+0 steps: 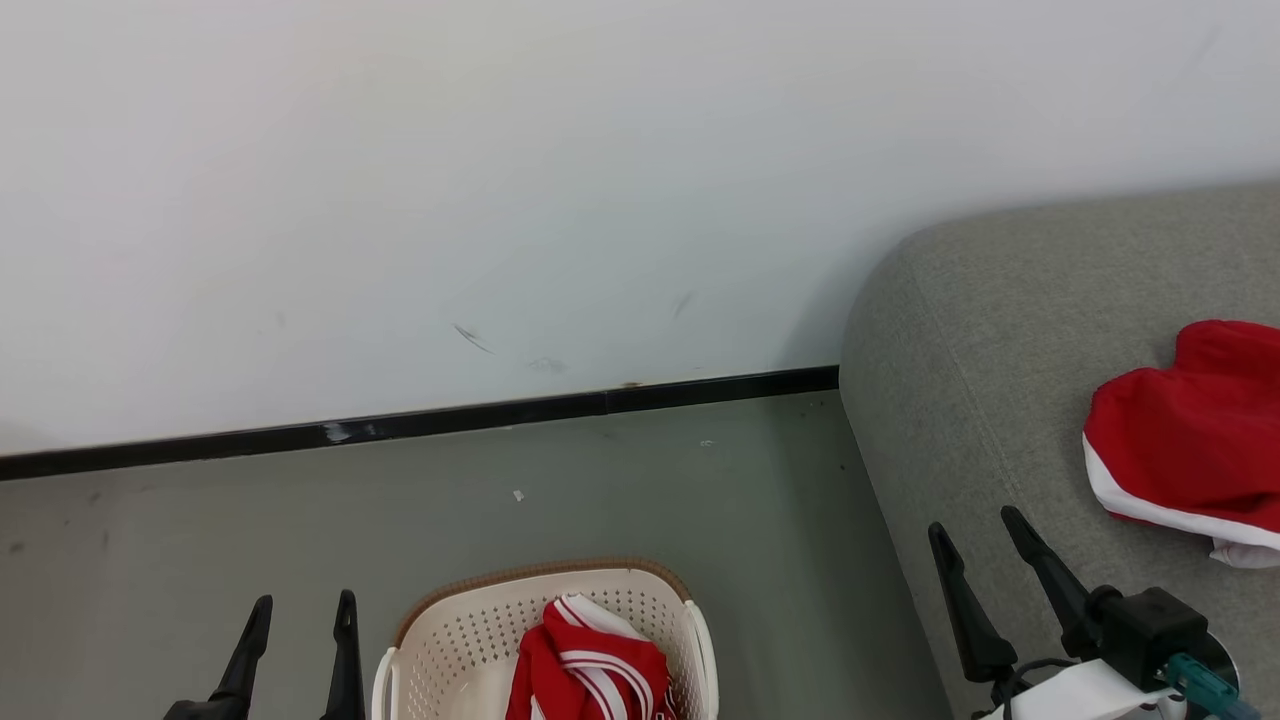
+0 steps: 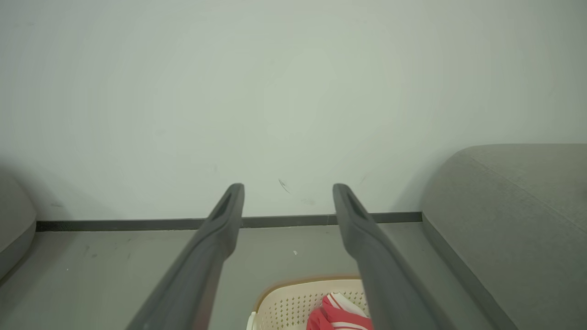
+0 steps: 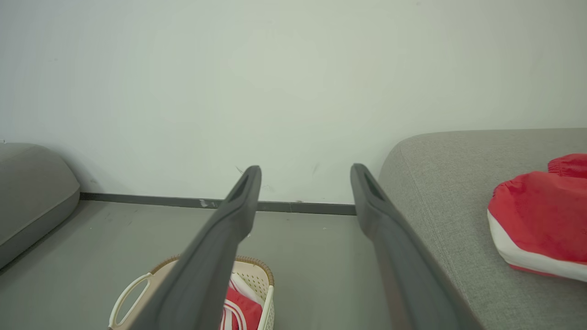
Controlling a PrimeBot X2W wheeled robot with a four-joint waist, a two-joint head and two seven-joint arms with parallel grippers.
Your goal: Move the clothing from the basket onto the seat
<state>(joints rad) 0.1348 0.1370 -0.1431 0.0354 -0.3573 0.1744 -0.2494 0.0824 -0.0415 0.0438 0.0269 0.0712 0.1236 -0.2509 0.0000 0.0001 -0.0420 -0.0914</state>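
Now | left gripper [image 1: 305,598], right gripper [image 1: 972,520] spread, empty | basket [image 1: 540,575] holds striped clothing [image 1: 590,660] | red shorts [image 1: 1190,440] (white-trimmed) on seat [image 1: 980,330] | grey cushion [image 3: 32,183] near wall [image 1: 500,150]

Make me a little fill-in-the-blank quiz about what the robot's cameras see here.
The striped garment in the basket is red and ____.
The other red garment lies on the ____ sofa.
The left gripper and right gripper both stand ____, holding nothing.
Missing words: white; grey; open.
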